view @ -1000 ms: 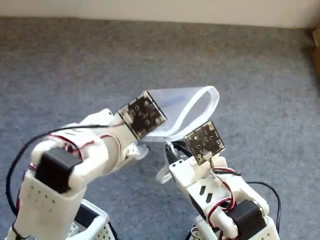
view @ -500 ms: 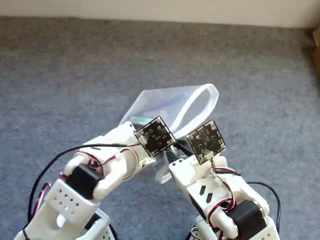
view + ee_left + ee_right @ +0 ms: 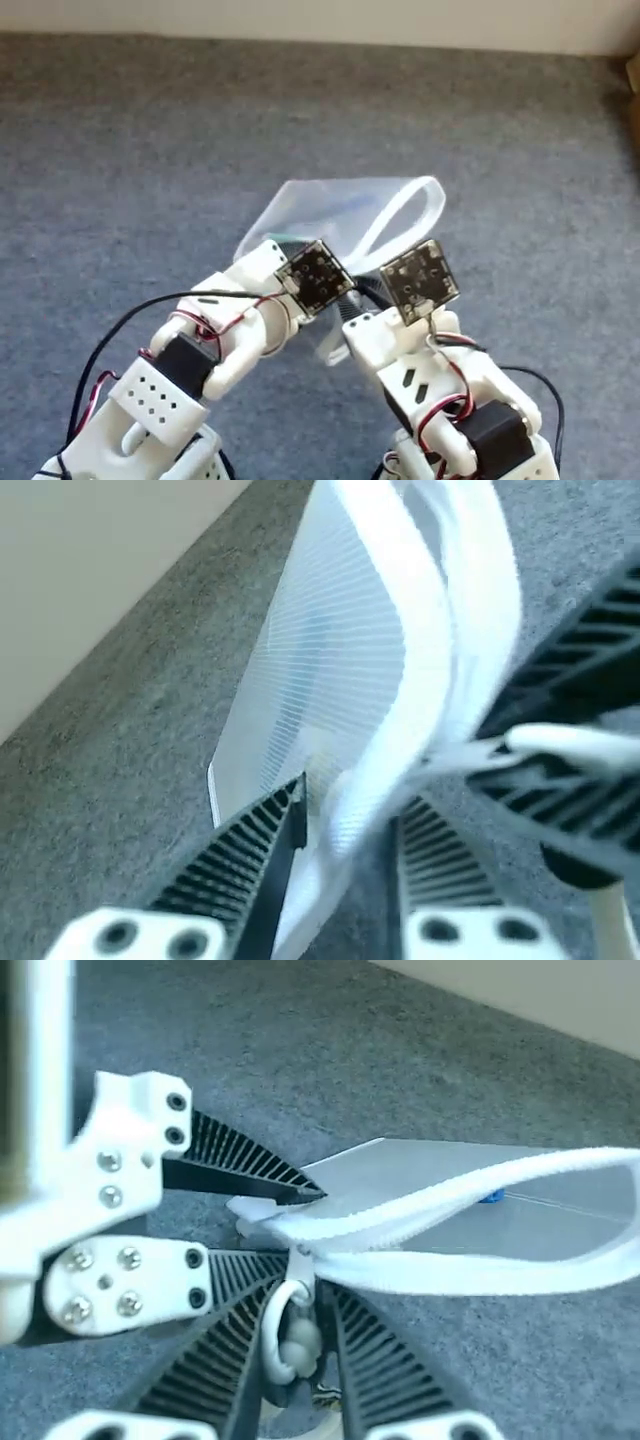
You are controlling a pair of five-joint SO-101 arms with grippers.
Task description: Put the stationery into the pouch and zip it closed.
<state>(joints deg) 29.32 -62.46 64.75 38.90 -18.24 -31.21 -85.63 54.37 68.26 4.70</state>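
Right jaws: nearest in, the right gripper [image 3: 305, 1295] is pinched on the zip pull [image 3: 288, 1332], with the ring dangling between its ribbed jaws. It's a thin hold. If the pull twists sideways under load, it could pop straight out.
Left jaws: the left gripper [image 3: 350, 815] is closing on the near end of the pouch [image 3: 330, 205], right beside the pull. That'll be the anchor. If the slick mesh slides through, the whole pouch will trail after the slider and nothing will close.
Crowding: both grippers are packed in at the same corner, all but touching. A drag along the wrong line would knock one into the other.
Pouch: it stretches away from the grippers over the grey carpet [image 3: 150, 130].
Mouth: the zipper tape [image 3: 470, 1185] gapes in a wide loop, the two tracks well apart and unzipped along nearly the whole length. Slack tape like that could buckle ahead of the slider and jam it unless the pouch is drawn taut.
Contents: a small blue item [image 3: 490, 1197] shows through the wall, and I can't make out anything more inside. If the pouch tips, it could slide to the mouth and foul the teeth.
Far end: nothing is gripping it. It may swing or bunch up once the pulling starts.
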